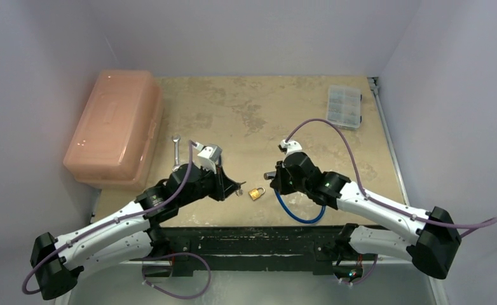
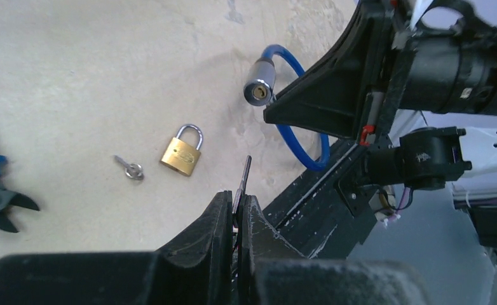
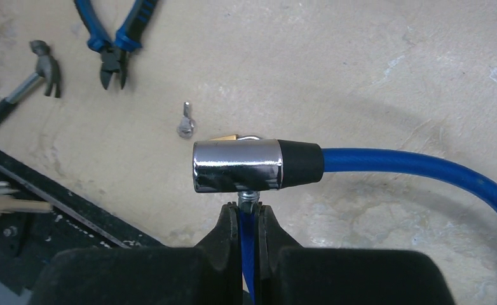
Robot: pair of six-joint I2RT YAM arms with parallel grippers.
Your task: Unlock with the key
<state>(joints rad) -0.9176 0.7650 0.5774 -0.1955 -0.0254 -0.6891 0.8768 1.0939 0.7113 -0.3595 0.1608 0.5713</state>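
My left gripper point(image 2: 238, 202) is shut on the key point(image 2: 244, 176), a thin metal blade seen edge-on that sticks out past the jaws, above the table. A second tiny silvery key point(image 2: 130, 168) with a ring lies left of the small brass padlock point(image 2: 182, 155). My right gripper point(image 3: 249, 210) is shut on the blue cable lock point(image 3: 411, 166) just under its chrome cylinder point(image 3: 236, 166). The cylinder's keyhole end point(image 2: 257, 92) faces the left gripper, well apart from the held key. In the top view the left gripper point(image 1: 236, 188) and the right gripper point(image 1: 274, 178) flank the padlock point(image 1: 256, 192).
Blue-handled pliers point(image 3: 115, 44) and a small hammer point(image 3: 39, 67) lie left of the padlock. A silver wrench point(image 1: 177, 149) lies by the orange plastic box point(image 1: 115, 127) at far left. A clear parts organizer point(image 1: 345, 106) sits at back right. The black table edge point(image 2: 335, 190) runs close below.
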